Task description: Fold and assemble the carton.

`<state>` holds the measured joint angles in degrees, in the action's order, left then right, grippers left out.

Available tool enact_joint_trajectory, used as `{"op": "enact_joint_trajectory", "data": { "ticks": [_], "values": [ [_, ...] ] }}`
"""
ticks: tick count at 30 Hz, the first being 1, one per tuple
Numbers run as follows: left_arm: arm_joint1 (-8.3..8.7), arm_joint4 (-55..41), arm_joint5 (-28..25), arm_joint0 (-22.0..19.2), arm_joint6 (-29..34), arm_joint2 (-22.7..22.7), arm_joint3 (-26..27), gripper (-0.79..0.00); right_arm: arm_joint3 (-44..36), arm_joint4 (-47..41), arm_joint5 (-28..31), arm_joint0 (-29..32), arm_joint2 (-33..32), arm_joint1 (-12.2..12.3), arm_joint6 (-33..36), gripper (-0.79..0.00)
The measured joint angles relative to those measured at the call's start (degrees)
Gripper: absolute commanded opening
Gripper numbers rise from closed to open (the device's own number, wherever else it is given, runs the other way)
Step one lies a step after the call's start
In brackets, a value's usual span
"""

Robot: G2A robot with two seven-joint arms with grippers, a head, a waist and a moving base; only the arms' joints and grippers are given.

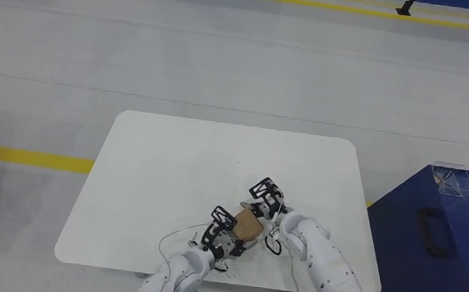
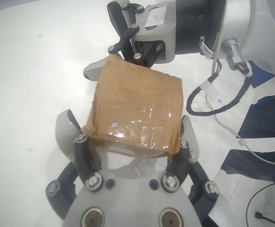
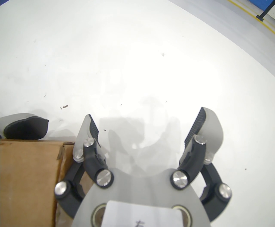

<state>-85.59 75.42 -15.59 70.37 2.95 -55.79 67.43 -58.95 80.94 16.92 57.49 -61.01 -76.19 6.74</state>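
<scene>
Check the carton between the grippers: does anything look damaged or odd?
Yes. The carton, between the open fingers of the left gripper, is worn: one corner beside a finger is frayed and crumpled, and the clear tape across its face is wrinkled. The right gripper stands open beside it, holding nothing.

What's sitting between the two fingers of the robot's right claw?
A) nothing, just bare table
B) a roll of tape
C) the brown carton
A: the right gripper stands open over the bare table, while the carton lies outside one of its fingers.
</scene>
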Motion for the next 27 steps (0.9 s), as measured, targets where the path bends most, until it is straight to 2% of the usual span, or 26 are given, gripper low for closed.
{"op": "enact_joint_trajectory", "data": {
  "ticks": [4, 6, 10, 11, 13, 15, 16, 20, 23, 25, 26, 27],
  "values": [
    [0.11, -2.12, -0.86, 0.63, 0.84, -0.42, 0.63, -0.643, 0.42, -0.01, -1.01, -0.21, -0.24, -0.05, -0.06, 0.0],
    [0.25, -2.54, -1.05, 0.89, 1.37, -0.69, 1.27, -0.776, 0.61, -0.14, -1.47, -0.38, -0.57, -0.03, -0.12, 0.0],
    [0.37, -5.57, -1.65, 1.91, 2.2, -1.41, 2.68, -0.785, 0.73, -1.04, -2.63, -0.68, -2.19, 0.2, -0.45, 0.0],
    [0.34, -7.39, -2.02, 2.22, 2.79, -1.65, 3.13, -0.767, 0.67, -1.42, -2.88, -0.72, -2.82, 0.31, -0.5, 0.0],
    [0.16, -13.32, -2.76, 2.89, 5.42, -2.39, 4.18, -0.72, 0.26, -2.55, -3.27, -0.68, -4.56, 0.65, -0.33, 0.0],
    [-0.12, -21.19, -2.02, 3.35, 8.97, -3.37, 5.75, -0.717, -0.54, -3.57, -3.15, -0.37, -6.41, 1.06, 0.11, 0.0],
    [-0.19, -24.34, -2.06, 3.53, 10.6, -3.65, 6.48, -0.779, -0.96, -3.87, -3.0, -0.14, -7.16, 1.25, 0.34, 0.0],
    [-0.3, -36.23, -0.01, 4.09, 17.07, -5.2, 8.83, -0.785, -3.03, -4.39, -2.4, 1.18, -9.5, 1.91, 1.34, 0.0],
    [-0.17, -37.92, 1.98, 3.96, 19.02, -5.31, 9.84, -0.785, -4.35, -4.47, -2.01, 2.16, -10.31, 2.2, 1.82, 0.0],
    [-0.09, -37.37, 2.17, 3.94, 18.47, -5.17, 10.15, -0.434, -4.82, -4.47, -2.26, 2.62, -10.77, 2.33, 1.76, 0.0],
    [-0.02, -36.28, 2.22, 3.89, 17.77, -5.08, 10.29, -0.302, -4.95, -4.28, -2.66, 2.82, -11.05, 2.41, 1.5, 0.0],
    [0.1, -34.1, 2.29, 3.95, 16.68, -4.76, 10.48, -0.123, -5.04, -3.94, -3.23, 3.07, -11.52, 2.53, 1.18, 0.0]
  ]
}}
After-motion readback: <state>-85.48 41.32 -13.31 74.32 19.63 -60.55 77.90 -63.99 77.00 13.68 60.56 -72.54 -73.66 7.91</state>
